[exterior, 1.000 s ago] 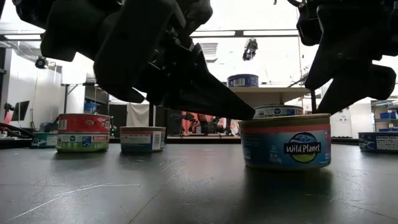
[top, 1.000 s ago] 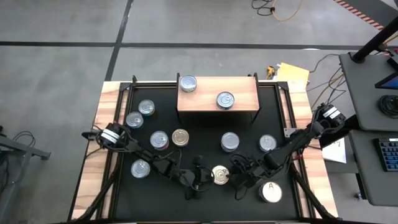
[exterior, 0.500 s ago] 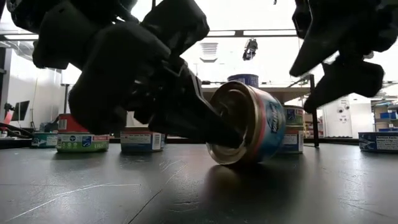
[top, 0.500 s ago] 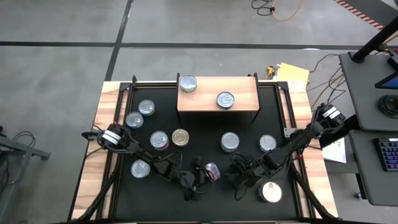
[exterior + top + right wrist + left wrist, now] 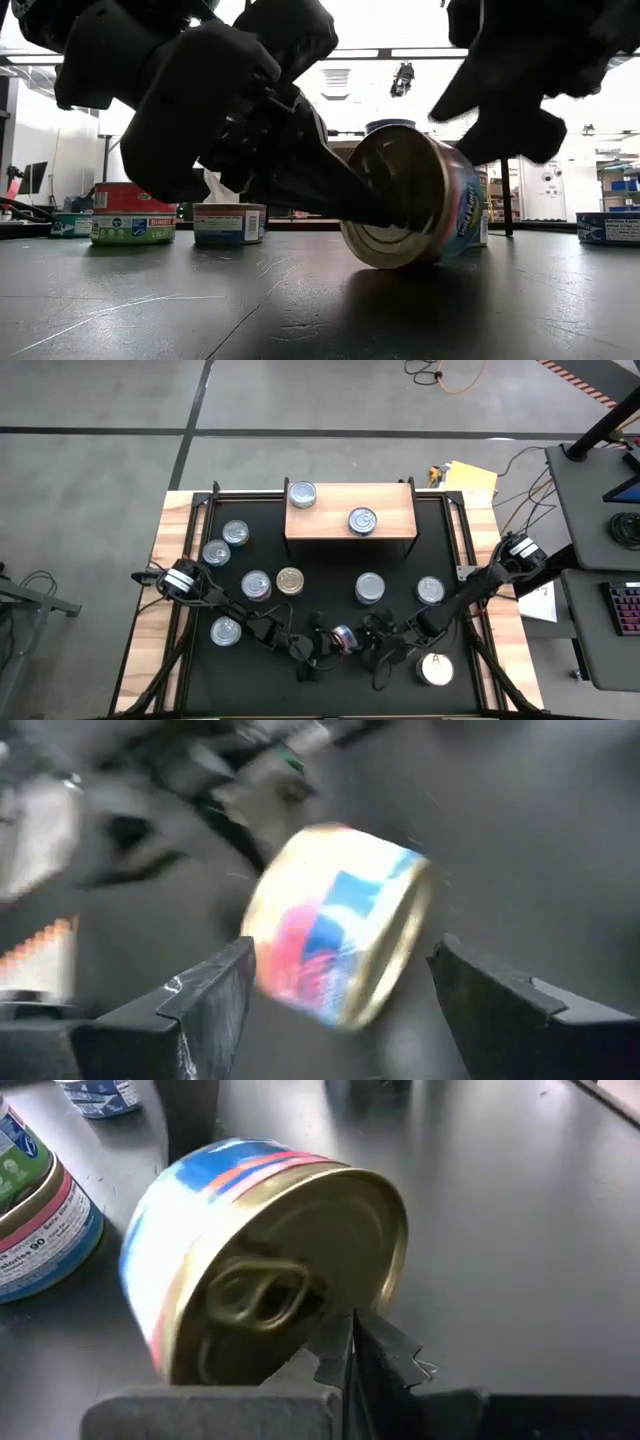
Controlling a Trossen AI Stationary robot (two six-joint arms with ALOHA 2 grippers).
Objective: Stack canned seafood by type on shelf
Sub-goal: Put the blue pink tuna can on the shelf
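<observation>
While the gold-topped tin [image 5: 343, 637] stands tipped on its edge at the near middle of the table [image 5: 330, 560], my left gripper [image 5: 322, 648], fingers pressed shut, touches its lid, and my right gripper [image 5: 375, 650] gapes wide around it, gripping nothing.

A black table [image 5: 200, 690] with pale wooden side edges fills the lower middle of the high view, standing on a grey concrete floor [image 5: 90, 470] crossed by dark lines. At the upper middle an orange cable [image 5: 455, 378] loops on the floor. Just right of the table's upper right corner lies a yellow packet [image 5: 472, 478]. On the right edge of the frame stands a dark desk [image 5: 590, 490] bearing a keyboard [image 5: 625, 608].
</observation>
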